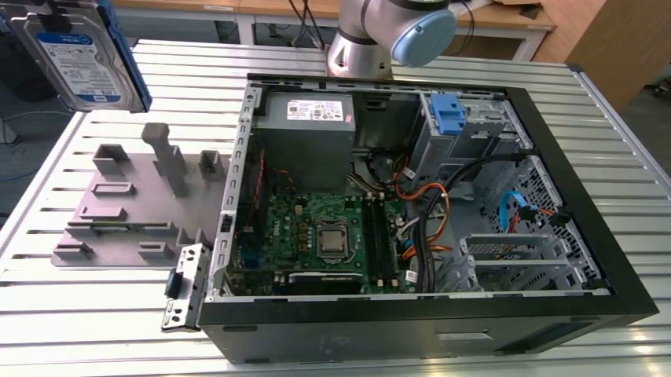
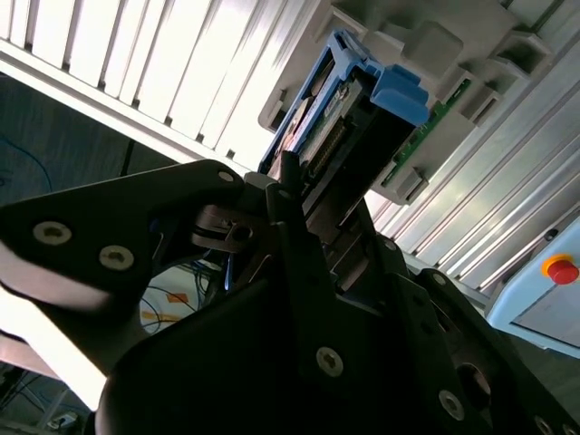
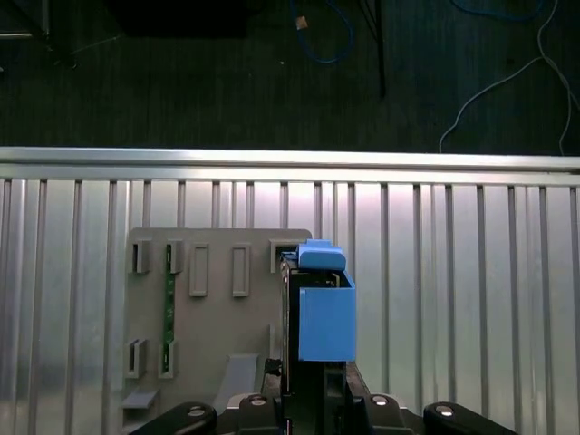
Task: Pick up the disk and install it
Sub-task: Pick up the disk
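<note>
The end effector (image 3: pixel 315 391) is pinching the disk (image 3: pixel 322 308). In the first wrist view its dark fingers close on the drive's near end, and the blue side rail faces the camera. In the second wrist view the end effector (image 2: pixel 322 213) clamps the same disk (image 2: pixel 358 127) edge-on, so that the connector end and the blue rails point away from the wrist.

In the exterior view the disk (image 1: pixel 86 51) hangs in the air at about eleven o'clock. It is clear of the slatted metal worktop (image 1: pixel 94 314), and its white-and-blue label is turned toward the camera.

A grey fixture plate (image 1: pixel 115 212) with upright pegs and slots lies on the worktop at nine o'clock, just beside the open computer case (image 1: pixel 419 310). In the first wrist view that fixture plate (image 3: pixel 217 308) lies below the held drive.

Inside the case, the grey power-supply box (image 1: pixel 309 110) sits at twelve o'clock, and the upright blue latch piece (image 1: pixel 445 114) stands at one o'clock. The green motherboard (image 1: pixel 314 236) lies toward six o'clock.

The arm's silver base (image 1: pixel 362 47) rises behind the case at twelve o'clock.
</note>
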### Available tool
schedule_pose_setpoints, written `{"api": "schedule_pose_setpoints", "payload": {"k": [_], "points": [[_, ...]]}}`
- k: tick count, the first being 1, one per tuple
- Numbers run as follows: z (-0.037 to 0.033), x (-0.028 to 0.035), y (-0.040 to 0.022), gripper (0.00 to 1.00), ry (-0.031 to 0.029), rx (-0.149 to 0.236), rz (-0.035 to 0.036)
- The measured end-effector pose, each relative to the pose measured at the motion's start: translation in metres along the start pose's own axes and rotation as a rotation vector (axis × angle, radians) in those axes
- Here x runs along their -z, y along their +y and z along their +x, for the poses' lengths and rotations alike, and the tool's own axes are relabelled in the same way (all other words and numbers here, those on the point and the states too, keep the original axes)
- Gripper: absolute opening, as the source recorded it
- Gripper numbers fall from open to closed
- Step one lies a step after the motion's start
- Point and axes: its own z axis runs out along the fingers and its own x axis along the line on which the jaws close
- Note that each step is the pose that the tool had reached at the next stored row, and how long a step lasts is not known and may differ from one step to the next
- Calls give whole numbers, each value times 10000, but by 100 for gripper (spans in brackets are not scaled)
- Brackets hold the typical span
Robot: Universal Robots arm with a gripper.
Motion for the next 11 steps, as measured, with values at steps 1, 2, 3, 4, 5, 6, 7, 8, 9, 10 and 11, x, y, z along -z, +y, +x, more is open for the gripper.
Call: {"api": "schedule_pose_setpoints", "payload": {"k": [1,2,3,4,5,6,7,8,9,10,11], "points": [[0,3,0,35,1,-1,-2],[-1,6,0,35,1,-1,-1],[0,6,0,35,1,-1,-1],[-1,8,0,35,1,0,-2],[-1,10,1,35,1,-1,-3],[-1,14,1,35,2,-1,-4],[-1,19,1,35,2,-1,-3],[-1,25,1,35,2,-1,-2],[-2,33,1,35,2,-1,-2],[-2,41,2,35,1,-1,-2],[-3,50,2,35,1,-1,-2]]}}
